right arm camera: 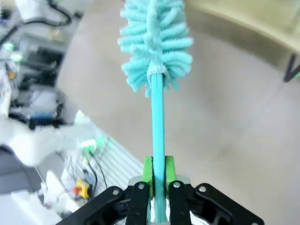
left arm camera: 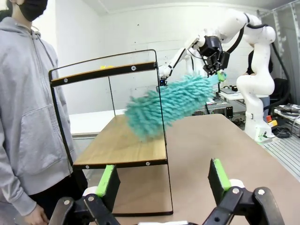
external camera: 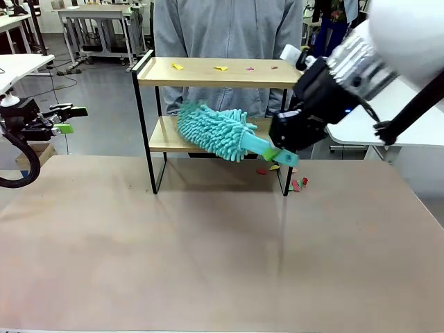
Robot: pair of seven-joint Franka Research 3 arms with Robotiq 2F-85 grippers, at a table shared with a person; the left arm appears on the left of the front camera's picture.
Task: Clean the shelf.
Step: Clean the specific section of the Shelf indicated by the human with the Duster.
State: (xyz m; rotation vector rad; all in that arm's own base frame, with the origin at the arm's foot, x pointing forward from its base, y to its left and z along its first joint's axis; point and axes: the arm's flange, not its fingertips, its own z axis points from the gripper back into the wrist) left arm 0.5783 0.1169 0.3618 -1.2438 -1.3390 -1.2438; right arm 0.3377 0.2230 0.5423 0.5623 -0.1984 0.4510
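1. The shelf (external camera: 208,73) stands at the far side of the table (external camera: 208,243), just in front of a person (external camera: 229,28) in a grey hoodie
2. The right gripper (external camera: 275,154) is clamped tight on the teal handle of a fluffy duster (external camera: 211,130), whose head is at the lower board
3. The left gripper (external camera: 68,119) hangs off to the left, jaws wide apart, holding nothing
4. Coloured scraps (external camera: 220,68) lie on the top board
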